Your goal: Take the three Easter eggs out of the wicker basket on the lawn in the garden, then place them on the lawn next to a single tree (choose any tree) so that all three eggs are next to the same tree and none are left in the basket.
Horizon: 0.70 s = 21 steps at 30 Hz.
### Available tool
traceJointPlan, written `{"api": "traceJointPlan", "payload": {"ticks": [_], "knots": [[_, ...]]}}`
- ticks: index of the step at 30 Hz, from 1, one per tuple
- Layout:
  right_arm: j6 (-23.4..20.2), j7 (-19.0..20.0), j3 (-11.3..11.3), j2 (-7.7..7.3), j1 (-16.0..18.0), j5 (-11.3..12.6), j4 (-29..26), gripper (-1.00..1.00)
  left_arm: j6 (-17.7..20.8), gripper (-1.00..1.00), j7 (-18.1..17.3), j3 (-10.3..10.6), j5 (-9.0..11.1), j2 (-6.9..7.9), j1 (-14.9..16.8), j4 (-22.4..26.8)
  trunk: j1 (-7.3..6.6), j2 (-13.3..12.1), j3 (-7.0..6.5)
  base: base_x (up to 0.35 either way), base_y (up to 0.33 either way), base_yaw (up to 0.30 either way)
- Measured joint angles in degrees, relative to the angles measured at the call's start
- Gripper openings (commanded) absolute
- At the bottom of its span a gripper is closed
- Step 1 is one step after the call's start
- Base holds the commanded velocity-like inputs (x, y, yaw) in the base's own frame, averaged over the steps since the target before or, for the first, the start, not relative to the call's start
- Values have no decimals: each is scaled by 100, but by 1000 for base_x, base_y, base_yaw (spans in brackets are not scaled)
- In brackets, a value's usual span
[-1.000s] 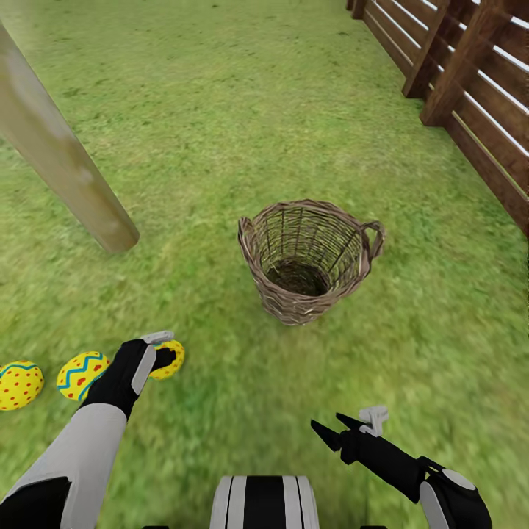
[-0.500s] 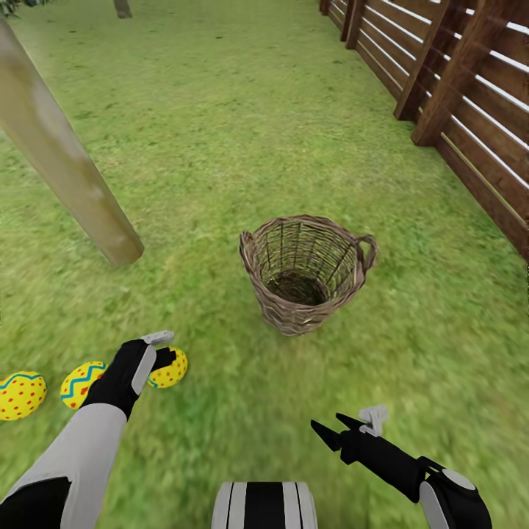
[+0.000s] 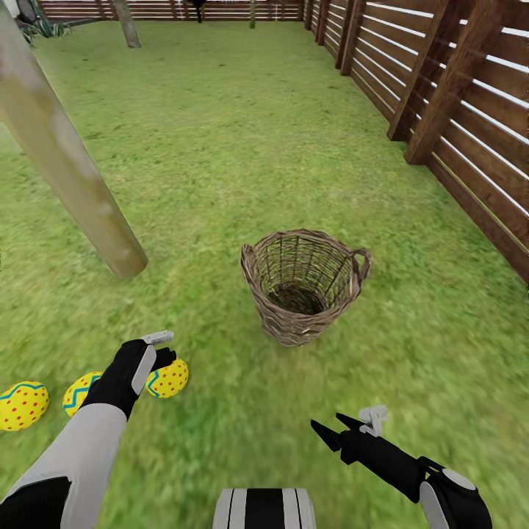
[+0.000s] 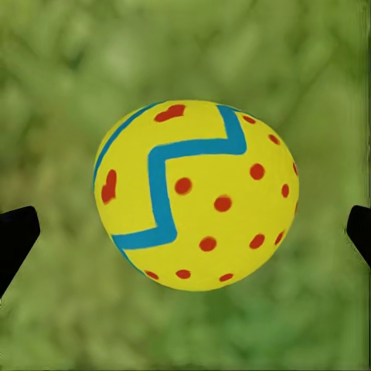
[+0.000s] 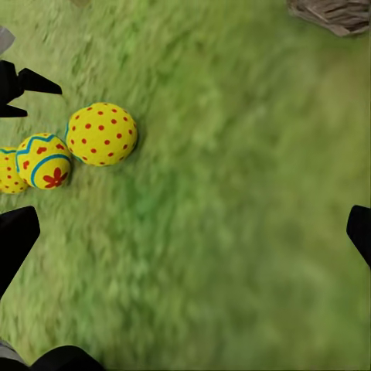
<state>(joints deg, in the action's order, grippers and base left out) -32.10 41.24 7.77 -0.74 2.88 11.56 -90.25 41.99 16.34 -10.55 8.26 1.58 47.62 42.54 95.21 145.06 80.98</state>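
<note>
Three yellow Easter eggs lie in a row on the lawn (image 3: 220, 147) near the base of the pale tree (image 3: 70, 169) trunk: one at the far left (image 3: 22, 404), one half behind my left arm (image 3: 77, 391), one nearest the basket (image 3: 170, 378). My left gripper (image 3: 163, 349) hovers open just over that last egg (image 4: 197, 193), its fingertips (image 4: 15, 236) well apart from it on both sides. The wicker basket (image 3: 305, 286) stands upright to the right; no egg shows inside it. My right gripper (image 3: 353, 426) is open over bare grass and holds nothing.
A dark slatted wooden fence (image 3: 455, 110) runs along the right and across the back. Another slim trunk (image 3: 126, 22) stands at the far end. The right wrist view takes in the three eggs (image 5: 102, 133) and the basket's edge (image 5: 332, 14).
The whole view has shifted: basket, eggs and trunk sit lower in the picture and the back fence has come into sight. Both grippers stay open, at the same spots in the picture.
</note>
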Motion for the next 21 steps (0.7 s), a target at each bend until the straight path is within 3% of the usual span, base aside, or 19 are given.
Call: {"api": "traceJointPlan", "payload": {"ticks": [21], "knots": [[0,0,0,4,0,-4,0,100,74,100,37,-43,-25,-9,12,2,-54,-28,-466,0,0,0]]}}
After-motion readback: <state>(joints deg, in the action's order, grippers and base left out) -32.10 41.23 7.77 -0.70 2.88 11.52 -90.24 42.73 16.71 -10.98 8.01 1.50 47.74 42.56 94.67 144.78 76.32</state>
